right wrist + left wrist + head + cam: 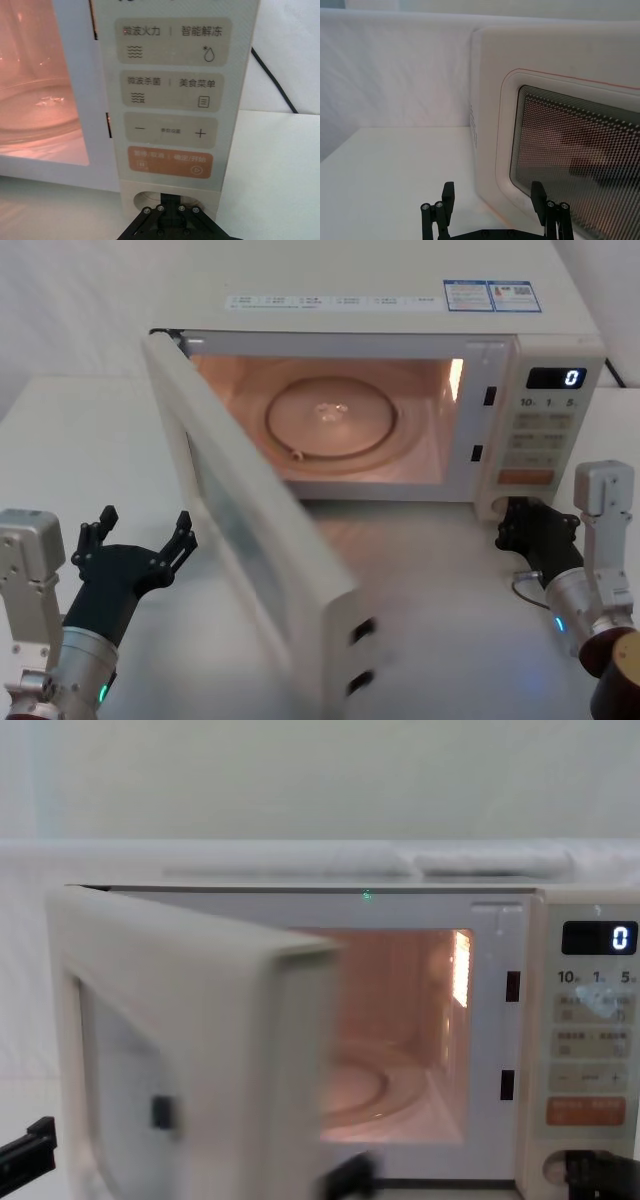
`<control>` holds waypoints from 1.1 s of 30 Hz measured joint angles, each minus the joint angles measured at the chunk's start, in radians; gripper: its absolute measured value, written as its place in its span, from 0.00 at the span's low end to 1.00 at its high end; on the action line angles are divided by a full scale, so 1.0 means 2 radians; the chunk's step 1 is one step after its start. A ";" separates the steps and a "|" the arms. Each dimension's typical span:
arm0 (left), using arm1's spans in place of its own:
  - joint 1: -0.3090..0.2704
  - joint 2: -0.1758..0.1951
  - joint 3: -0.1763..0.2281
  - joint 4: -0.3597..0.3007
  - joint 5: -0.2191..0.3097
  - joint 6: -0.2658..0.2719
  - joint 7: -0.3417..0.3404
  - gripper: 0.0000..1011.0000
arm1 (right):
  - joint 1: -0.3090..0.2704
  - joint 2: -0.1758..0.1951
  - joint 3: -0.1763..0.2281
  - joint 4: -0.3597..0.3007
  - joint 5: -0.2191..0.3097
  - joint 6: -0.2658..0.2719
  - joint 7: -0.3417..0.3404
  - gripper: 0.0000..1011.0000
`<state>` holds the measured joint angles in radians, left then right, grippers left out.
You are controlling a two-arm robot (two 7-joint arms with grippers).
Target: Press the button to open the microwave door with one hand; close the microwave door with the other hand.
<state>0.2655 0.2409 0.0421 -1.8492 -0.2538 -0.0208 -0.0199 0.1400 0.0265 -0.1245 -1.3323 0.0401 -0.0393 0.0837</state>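
1. At the control panel's foot, the right tool (527, 525) sits against the button (167, 198); its fingers are closed.
2. Microwave door (250, 530) stands swung out, cavity lit (opening step looks done).
3. Left tool (140, 545), fingers spread wide and empty, hovers over the tabletop (60, 440) just outside the door's window face.
4. Risk: a push near the hinge, or a glancing one, could slide off or shove the whole oven backward; the latch might not catch.
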 joint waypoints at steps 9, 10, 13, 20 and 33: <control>0.000 0.000 0.000 0.000 0.000 0.000 0.000 0.99 | -0.032 0.010 0.001 -0.040 0.001 0.014 0.007 0.00; 0.000 0.000 0.000 0.000 0.000 0.000 0.000 0.99 | -0.032 0.010 0.001 -0.040 0.001 0.014 0.007 0.00; 0.000 0.000 0.000 0.000 0.000 0.000 0.000 0.99 | -0.047 0.016 0.002 -0.058 0.002 0.019 0.008 0.00; 0.000 0.000 0.000 0.000 0.000 0.000 0.000 0.99 | -0.073 0.027 0.002 -0.095 0.002 0.024 0.015 0.00; 0.000 0.000 0.000 0.000 0.000 0.000 0.000 0.99 | -0.108 0.060 -0.005 -0.157 0.009 0.021 0.045 0.00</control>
<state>0.2655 0.2410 0.0421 -1.8492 -0.2538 -0.0207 -0.0199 -0.0751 0.1471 -0.1354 -1.6466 0.0582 0.0026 0.1728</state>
